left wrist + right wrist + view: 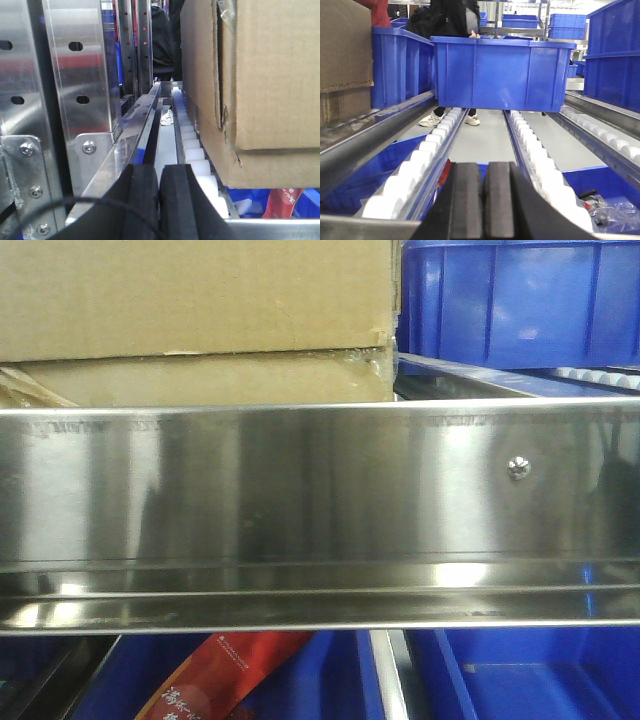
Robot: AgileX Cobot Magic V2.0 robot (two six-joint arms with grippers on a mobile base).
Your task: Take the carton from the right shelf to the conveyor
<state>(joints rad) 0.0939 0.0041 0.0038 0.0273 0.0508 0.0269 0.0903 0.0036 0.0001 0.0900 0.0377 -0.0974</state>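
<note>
At the front edge of the right shelf [300,490], behind its wide shiny rail with one screw [518,468], the carton [200,300] stands on the left part of the rack, and a blue bin [520,300] stands close beside it on the right. The carton rests on the white rollers [192,150], probably so that it can slide forward to the front rail, which stops it. It is not lifted.

The left gripper [159,172] hangs at the front edge, just to the left of the carton's near corner. Its black pads are pressed together with nothing between them. The right gripper [484,170] is also closed and empty. It points between two roller tracks toward another blue bin [500,75], and the carton is at the far left of its view.

I judge that the grasp has not begun. The box is wide, so both arms will likely need to take it from its two sides. The conveyor is not visible in any view.
</note>
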